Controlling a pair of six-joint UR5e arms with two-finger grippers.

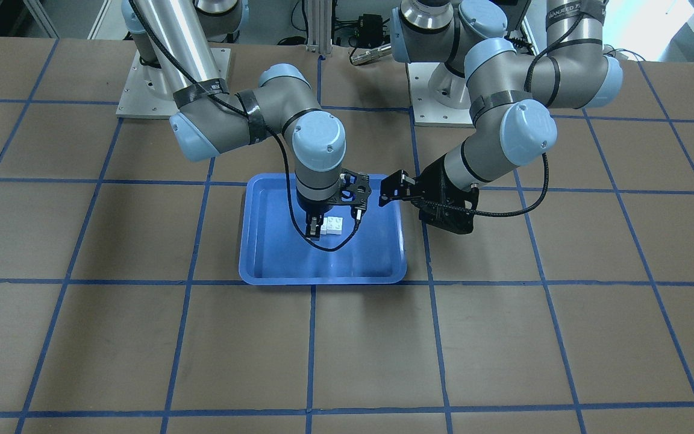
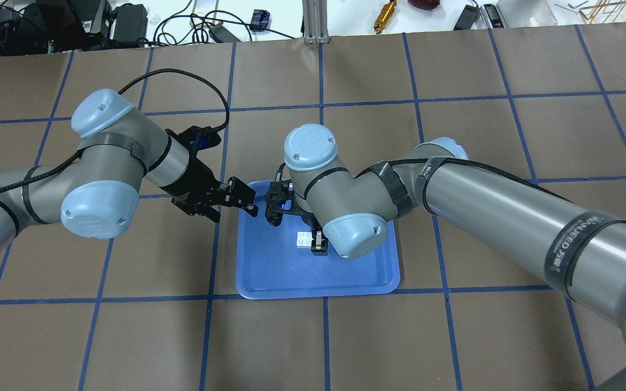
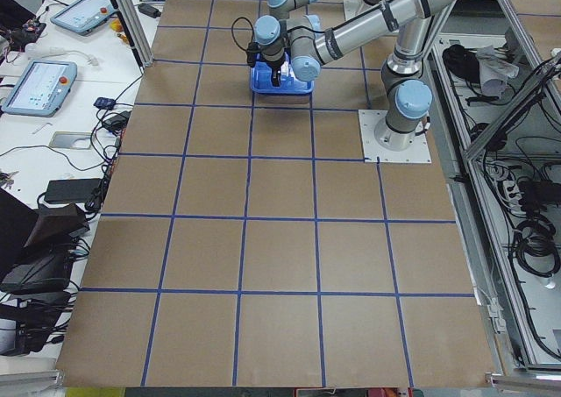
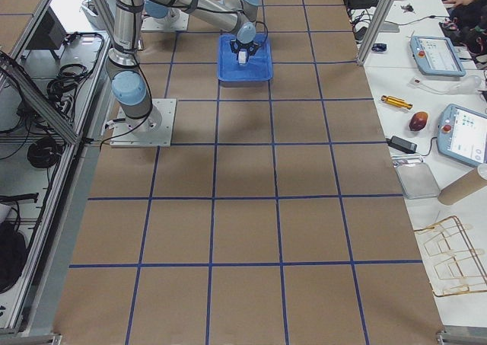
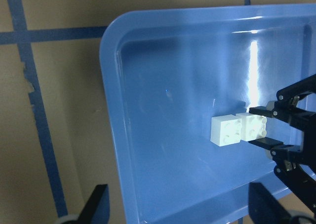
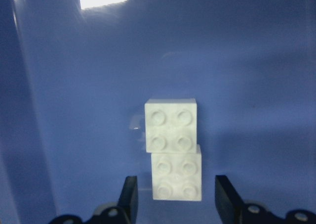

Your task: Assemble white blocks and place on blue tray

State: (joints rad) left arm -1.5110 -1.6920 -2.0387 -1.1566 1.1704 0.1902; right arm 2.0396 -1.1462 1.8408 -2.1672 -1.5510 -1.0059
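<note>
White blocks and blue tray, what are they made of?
The white blocks look like hard plastic, fairly matte, with neat moulded round studs on top. The blue tray looks like smooth, glossy plastic, since a bright light streak reflects off its floor. That's only by look.

**Both arms folded inward, both claws open**
The right arm (image 1: 220, 114) bends at the elbow and turns its wrist straight down, so the right claw (image 1: 314, 230) hangs vertical and low, its fingers (image 6: 129, 197) parted. The left arm (image 1: 503, 138) comes in from the other side, folded tight. Its left claw (image 1: 390, 189) sits higher, angled down and pointing toward the right wrist, near it but not touching. The left claw's fingers (image 5: 96, 204) stand wide apart.
</note>
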